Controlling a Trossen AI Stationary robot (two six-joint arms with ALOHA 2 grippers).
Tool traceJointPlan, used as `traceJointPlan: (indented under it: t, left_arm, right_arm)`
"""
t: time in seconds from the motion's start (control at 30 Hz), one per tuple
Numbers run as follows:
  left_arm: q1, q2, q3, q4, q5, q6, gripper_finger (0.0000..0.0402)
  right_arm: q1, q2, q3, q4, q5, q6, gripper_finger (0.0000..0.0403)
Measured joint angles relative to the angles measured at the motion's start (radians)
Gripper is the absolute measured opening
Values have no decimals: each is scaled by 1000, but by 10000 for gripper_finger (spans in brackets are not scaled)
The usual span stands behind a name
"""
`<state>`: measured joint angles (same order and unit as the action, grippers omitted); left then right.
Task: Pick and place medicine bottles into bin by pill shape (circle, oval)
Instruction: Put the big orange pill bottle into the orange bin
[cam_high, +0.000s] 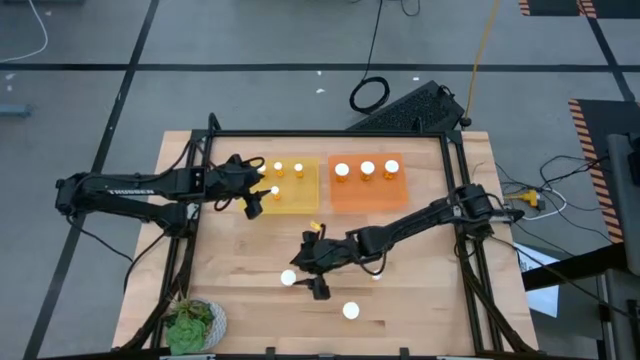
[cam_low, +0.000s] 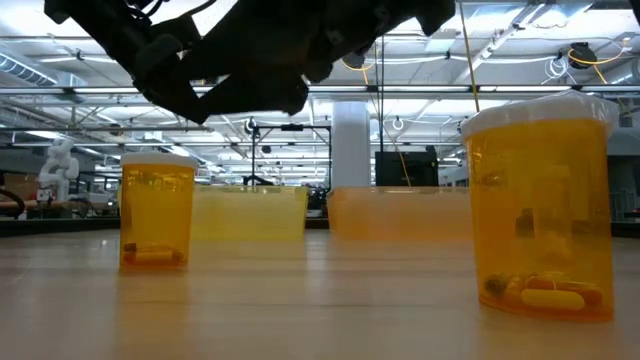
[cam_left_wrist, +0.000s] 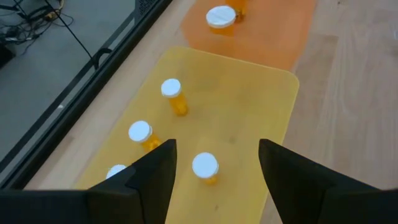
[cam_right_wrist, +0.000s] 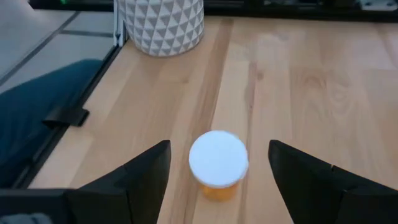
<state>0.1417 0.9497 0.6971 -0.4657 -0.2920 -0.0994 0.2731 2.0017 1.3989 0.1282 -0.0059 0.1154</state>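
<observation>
Several amber medicine bottles with white caps stand upright in the yellow bin (cam_high: 290, 200), and three more in the orange bin (cam_high: 368, 192). My left gripper (cam_left_wrist: 217, 152) hangs open over the yellow bin, its fingers well above the bottle (cam_left_wrist: 205, 168) tops. My right gripper (cam_right_wrist: 219, 149) is open above the table's middle, its fingers still above and short of a loose bottle (cam_right_wrist: 217, 165) that stands on the wood. Another loose bottle (cam_high: 351, 311) stands nearer the front edge.
A white patterned pot (cam_right_wrist: 160, 25) with a green plant (cam_high: 190, 322) stands at the near left corner. A black frame (cam_high: 330, 134) runs around the table. In the low view the two loose bottles (cam_low: 157, 212) (cam_low: 540, 205) stand in front of both bins.
</observation>
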Motion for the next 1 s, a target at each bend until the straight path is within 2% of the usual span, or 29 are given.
traceJointPlan:
  t: [0.27,0.37,0.73,1.0]
  left_arm:
    - [0,0,0,2,0,-1,232]
    - [0,0,0,5,0,-3,232]
    - [0,0,0,6,0,-3,232]
    - [0,0,0,6,0,-2,232]
  right_arm:
    - [3,60,5,87,1,-18,333]
    - [3,86,6,138,2,-13,347]
    - [-2,141,5,159,-13,-18,349]
    - [-1,142,5,169,-26,-23,314]
